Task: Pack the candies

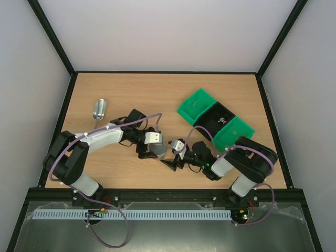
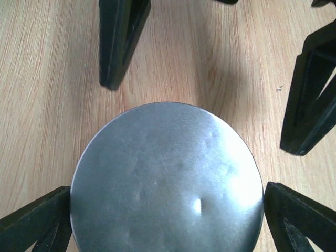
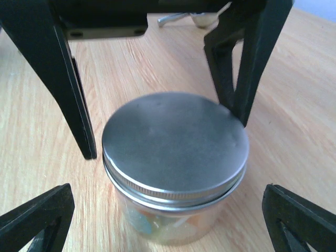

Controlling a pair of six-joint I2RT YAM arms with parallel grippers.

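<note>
While the right fingers (image 3: 37,220) gape wide beside the jar (image 3: 173,142) of candies (image 3: 157,223), the left fingers (image 2: 37,226) flank it; I cannot tell their grip.

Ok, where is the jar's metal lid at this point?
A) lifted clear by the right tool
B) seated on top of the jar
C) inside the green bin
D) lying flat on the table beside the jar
B: in the right wrist view the lid sits closed on the jar, with candies showing through the wall below.
</note>
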